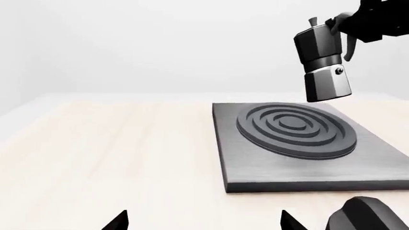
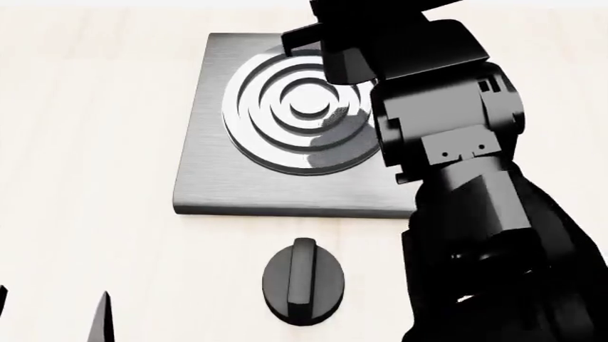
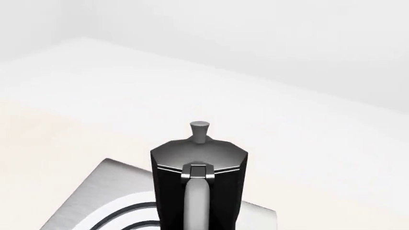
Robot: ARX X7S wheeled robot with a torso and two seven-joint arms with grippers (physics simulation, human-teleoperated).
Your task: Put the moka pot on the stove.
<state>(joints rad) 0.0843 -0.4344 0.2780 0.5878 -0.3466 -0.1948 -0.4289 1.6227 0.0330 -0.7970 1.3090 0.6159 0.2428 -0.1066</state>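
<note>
Pale wood table [image 2: 85, 142] runs under everything. My left gripper [image 1: 204, 221] idles low with its fingers apart. Stove [image 1: 288, 158] sits centre. Further right, I've got the pot [image 1: 323, 64] aloft over the stove's far edge, slightly tilted, hanging from my right gripper [image 1: 357, 24] by its handle; lowering it tilted could tip it off the rings.

Clear air separates the pot [image 1: 323, 62] from the stove [image 1: 300, 163] rings beneath it. Left of the stove, the tabletop [image 1: 108, 148] lies open. A knob [image 2: 305, 280] sits near the stove's front edge; the right arm [image 2: 475, 214] probably blocks that side.
</note>
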